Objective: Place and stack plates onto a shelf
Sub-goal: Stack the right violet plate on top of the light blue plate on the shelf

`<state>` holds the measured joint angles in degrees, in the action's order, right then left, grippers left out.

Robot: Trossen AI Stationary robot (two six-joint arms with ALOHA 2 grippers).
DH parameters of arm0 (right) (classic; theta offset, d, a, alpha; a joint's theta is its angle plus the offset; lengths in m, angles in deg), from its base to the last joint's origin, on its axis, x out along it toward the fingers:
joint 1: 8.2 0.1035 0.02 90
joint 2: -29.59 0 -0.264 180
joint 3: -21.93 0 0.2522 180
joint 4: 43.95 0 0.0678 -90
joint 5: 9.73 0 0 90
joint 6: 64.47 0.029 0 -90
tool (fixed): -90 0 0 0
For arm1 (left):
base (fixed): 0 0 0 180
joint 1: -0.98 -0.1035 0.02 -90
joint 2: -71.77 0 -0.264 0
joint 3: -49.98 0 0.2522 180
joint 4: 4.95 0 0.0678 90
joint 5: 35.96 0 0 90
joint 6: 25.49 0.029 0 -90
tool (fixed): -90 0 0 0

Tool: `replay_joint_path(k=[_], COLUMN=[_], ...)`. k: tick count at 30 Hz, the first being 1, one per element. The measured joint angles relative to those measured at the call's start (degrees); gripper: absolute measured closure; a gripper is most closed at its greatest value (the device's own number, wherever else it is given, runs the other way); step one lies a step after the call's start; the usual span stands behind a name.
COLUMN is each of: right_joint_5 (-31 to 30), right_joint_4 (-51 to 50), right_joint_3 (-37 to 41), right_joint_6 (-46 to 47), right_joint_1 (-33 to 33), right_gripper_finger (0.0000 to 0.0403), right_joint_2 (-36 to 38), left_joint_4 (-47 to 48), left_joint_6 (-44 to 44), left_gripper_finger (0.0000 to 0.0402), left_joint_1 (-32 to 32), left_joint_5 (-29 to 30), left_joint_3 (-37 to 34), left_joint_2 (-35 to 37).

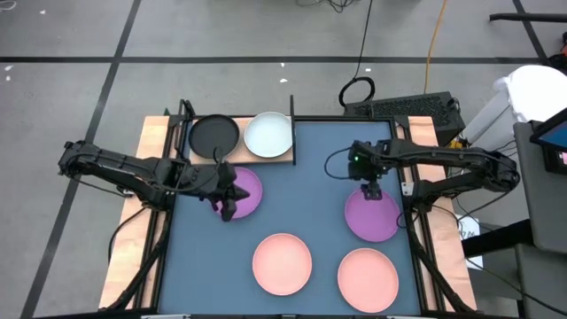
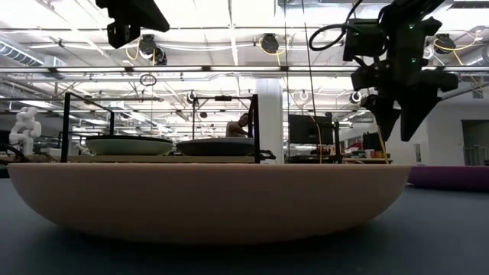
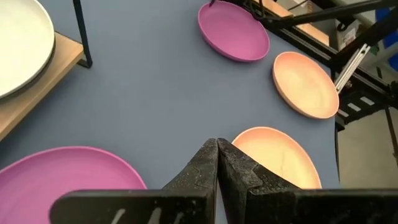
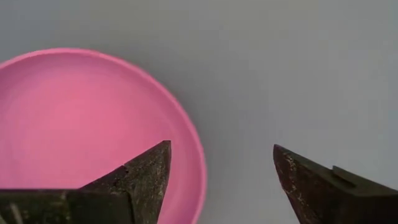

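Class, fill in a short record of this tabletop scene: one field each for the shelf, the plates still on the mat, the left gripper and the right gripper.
shelf: small light-wood board with black posts, carrying a black round plate and a whitish round plate side by side
plates on mat: purple, purple, salmon pink, salmon pink
left gripper: fingers closed, empty, over the edge of the left purple plate
right gripper: fingers apart, empty, above the right purple plate's rim
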<state>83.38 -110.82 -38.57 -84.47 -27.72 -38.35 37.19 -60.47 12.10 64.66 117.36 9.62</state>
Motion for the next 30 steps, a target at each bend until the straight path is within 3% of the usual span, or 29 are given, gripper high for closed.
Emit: replay_joint_path(k=[6,12,22,30], right_joint_5=[4.11,7.65,7.52,7.48], right_joint_4=[0.93,-1.24,1.69,5.88], right_joint_3=[0.02,0.8,9.82,15.14], right_joint_6=[-6.62,-12.55,-15.29,-15.31], right_joint_1=[-3.38,-4.18,-4.16,-4.14], right_gripper_finger=[0.0102,0.0101,0.015,0.0223], right_joint_2=[-0.02,0.0,-0.04,-0.04], left_joint_4=[1.75,3.17,3.19,3.19], left_joint_6=[0.12,-0.15,-0.13,1.68], left_gripper_finger=[0.0389,0.0389,0.0389,0.0389], left_joint_1=[0.01,0.01,-0.01,-0.36], left_joint_5=[-0.03,-0.05,0.59,1.29], left_joint_3=[-0.01,0.01,-0.01,-0.01], left_joint_2=[0.0,0.0,0.0,0.0])
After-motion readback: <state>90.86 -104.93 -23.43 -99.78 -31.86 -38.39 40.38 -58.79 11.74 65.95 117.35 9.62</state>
